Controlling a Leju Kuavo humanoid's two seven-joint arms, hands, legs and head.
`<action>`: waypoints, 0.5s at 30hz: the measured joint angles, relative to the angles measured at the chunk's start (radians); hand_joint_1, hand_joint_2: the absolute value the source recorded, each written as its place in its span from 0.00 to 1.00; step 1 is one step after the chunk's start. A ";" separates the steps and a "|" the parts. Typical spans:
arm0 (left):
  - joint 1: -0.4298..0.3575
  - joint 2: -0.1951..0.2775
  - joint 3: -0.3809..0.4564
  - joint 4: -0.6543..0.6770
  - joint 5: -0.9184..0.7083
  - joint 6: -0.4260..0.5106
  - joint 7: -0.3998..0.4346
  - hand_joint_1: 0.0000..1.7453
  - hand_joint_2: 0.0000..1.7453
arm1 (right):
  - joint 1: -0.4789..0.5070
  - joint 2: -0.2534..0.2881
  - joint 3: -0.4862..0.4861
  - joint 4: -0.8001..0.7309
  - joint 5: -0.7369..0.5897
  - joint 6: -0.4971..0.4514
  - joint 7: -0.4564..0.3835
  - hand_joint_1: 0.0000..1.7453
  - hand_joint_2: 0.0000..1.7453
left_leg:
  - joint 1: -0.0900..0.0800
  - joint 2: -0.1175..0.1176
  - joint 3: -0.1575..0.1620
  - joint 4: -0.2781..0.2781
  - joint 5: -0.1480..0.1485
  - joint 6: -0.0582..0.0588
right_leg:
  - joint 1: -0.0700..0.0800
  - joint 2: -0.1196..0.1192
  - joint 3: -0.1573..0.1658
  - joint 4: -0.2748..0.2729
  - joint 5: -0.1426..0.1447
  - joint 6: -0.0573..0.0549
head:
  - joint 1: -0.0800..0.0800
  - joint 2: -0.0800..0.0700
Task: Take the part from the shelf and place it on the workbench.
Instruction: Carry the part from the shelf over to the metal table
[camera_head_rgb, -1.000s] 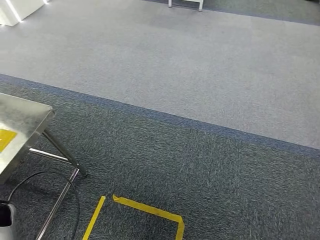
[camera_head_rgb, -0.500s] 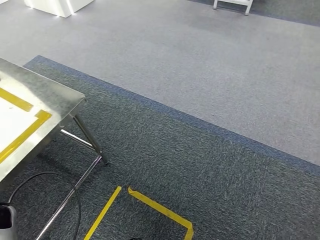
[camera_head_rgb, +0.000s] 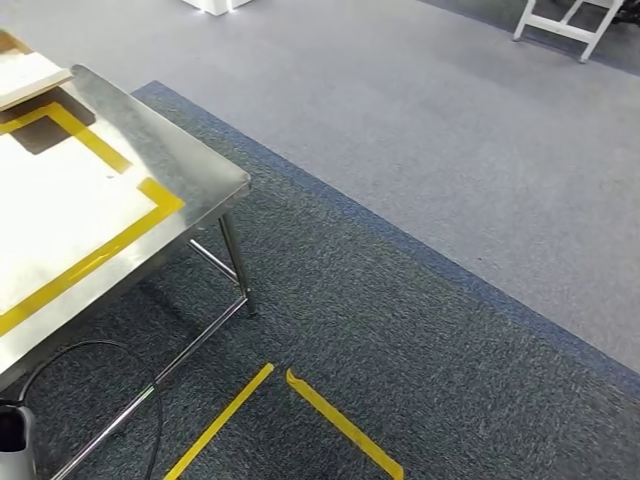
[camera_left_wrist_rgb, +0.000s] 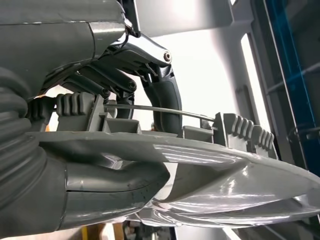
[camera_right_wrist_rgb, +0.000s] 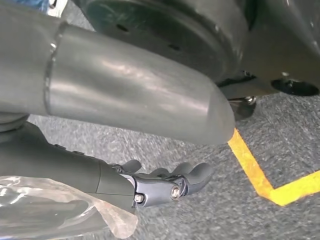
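In the left wrist view my left hand (camera_left_wrist_rgb: 124, 100) grips the part (camera_left_wrist_rgb: 234, 175), a long glossy grey plastic moulding with a ribbed edge. Dark fingers (camera_left_wrist_rgb: 164, 97) curl over that edge and the thumb (camera_left_wrist_rgb: 109, 192) lies under the smooth side. The steel workbench (camera_head_rgb: 204, 175) stands at the left of the head view, with a white sheet (camera_head_rgb: 60, 215) framed by yellow tape on its top. My right hand (camera_right_wrist_rgb: 162, 182) hangs above the carpet with its fingers stretched out and nothing between them and the thumb (camera_right_wrist_rgb: 132, 100). Clear plastic film (camera_right_wrist_rgb: 56, 210) shows beside that hand.
A flat beige board (camera_head_rgb: 26, 75) lies at the bench's far left. A black cable (camera_head_rgb: 90, 350) hangs from me in front of the bench. Yellow floor tape (camera_head_rgb: 340, 425) marks the dark carpet. A white frame (camera_head_rgb: 566, 25) stands far right.
The whole head view has swung: the camera turned towards the workbench, which now takes up much more of the left side. The floor tape has shifted right in the picture.
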 joint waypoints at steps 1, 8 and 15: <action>0.000 0.000 0.000 0.000 0.000 0.000 0.000 1.00 1.00 | 0.000 0.000 0.000 0.000 0.000 0.000 0.000 0.00 0.00 | -0.001 -0.014 0.001 0.000 0.000 0.000 | 0.001 0.009 0.020 -0.058 0.041 -0.006 | 0.000 0.000; 0.005 -0.001 -0.011 0.003 -0.010 -0.001 0.000 1.00 1.00 | -0.003 -0.001 0.000 -0.001 -0.001 -0.001 0.001 0.00 0.00 | 0.004 -0.069 -0.011 0.004 0.003 -0.029 | -0.003 0.059 0.119 -0.272 0.121 -0.024 | -0.001 0.000; 0.017 0.004 -0.022 0.005 -0.026 -0.001 0.000 1.00 1.00 | 0.000 0.001 -0.001 -0.001 -0.004 -0.037 0.014 0.00 0.00 | 0.013 0.031 -0.109 0.250 -0.104 -0.061 | -0.008 0.011 0.127 -0.281 0.124 -0.034 | -0.013 0.000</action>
